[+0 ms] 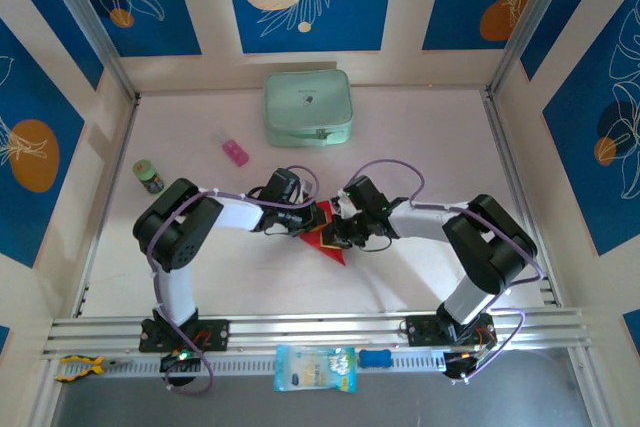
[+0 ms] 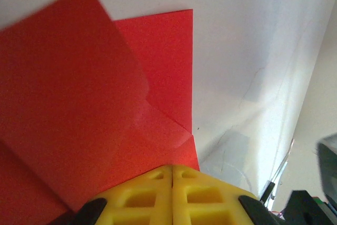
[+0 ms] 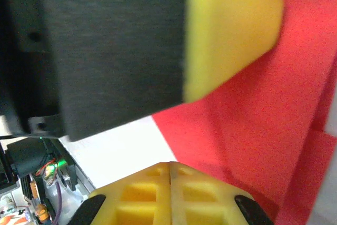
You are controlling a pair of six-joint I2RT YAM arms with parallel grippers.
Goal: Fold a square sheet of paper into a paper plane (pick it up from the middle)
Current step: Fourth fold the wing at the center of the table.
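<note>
- Rail of ribbed aluminium (image 1: pixel 320 332) runs along the near table edge. Just in front of it lie a blue-and-white plastic packet (image 1: pixel 314 368) and, far left, a yellow-handled tool (image 1: pixel 78 367).
- Both arms reach inward from their bases and meet at the middle of the white table top (image 1: pixel 430 137).
- Thin bright red paper sheet (image 1: pixel 331 240) lies at table centre, under and between the two grippers.
- Left wrist view: red paper sheet (image 2: pixel 105 104) is partly folded, one flap lying over a lower layer, with a diagonal crease showing.
- Left gripper (image 1: pixel 306 219): yellow jaws pressed flat together, no gap (image 2: pixel 172 168). The sheet's near edge reaches the tips; cannot tell whether it is pinched.
- Right gripper (image 1: pixel 341 230): yellow jaws likewise closed tight (image 3: pixel 169 165), tips over the border between sheet (image 3: pixel 263 130) and bare table. Grip on paper cannot be told.
- Right wrist view: the left gripper's yellow fingertip (image 3: pixel 231 25) sits close above the sheet, contact unclear.
- Further back, left: small dark jar with green lid (image 1: pixel 149 177), then a small pink rectangular block (image 1: pixel 235 153).
- Farthest: pale green zipped case (image 1: pixel 307 107), near the back wall, well apart from the sheet.
</note>
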